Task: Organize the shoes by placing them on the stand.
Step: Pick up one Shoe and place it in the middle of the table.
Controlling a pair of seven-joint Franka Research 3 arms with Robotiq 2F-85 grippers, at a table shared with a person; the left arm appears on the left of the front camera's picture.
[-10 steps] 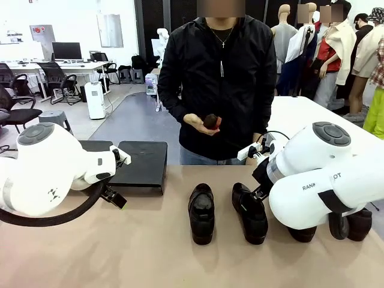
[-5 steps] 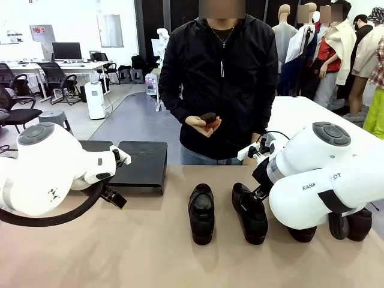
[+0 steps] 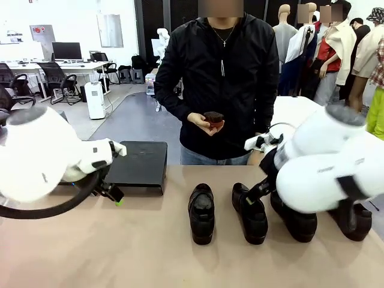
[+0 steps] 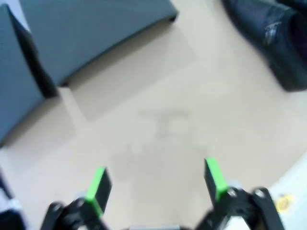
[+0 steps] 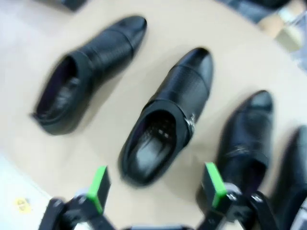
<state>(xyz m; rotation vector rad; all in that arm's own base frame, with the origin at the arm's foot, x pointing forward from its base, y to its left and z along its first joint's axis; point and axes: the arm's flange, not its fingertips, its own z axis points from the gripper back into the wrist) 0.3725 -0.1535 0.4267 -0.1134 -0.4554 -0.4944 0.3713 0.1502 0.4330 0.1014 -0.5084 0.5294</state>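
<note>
Four black glossy shoes stand in a row on the tan table: one [image 3: 201,213] at the middle, a second [image 3: 250,213] beside it, a third [image 3: 298,221] and a fourth [image 3: 355,219] partly behind my right arm. The stand [image 3: 141,162] is a low black platform at the back left; a second platform [image 4: 17,72] lies next to it [image 4: 96,33]. My left gripper [image 4: 156,184] hovers open over bare table in front of the stand. My right gripper [image 5: 156,186] is open above the shoes, over the second shoe [image 5: 168,120] and the third [image 5: 247,139].
A person stands at the far edge of the table, holding a small dark object [image 3: 213,118] in one hand. The table [image 3: 120,252] has free room in front of the stand and the shoes.
Both arms have shifted: the left one higher and to the left, the right one up and to the right, uncovering the third shoe. The person's hand has risen a little.
</note>
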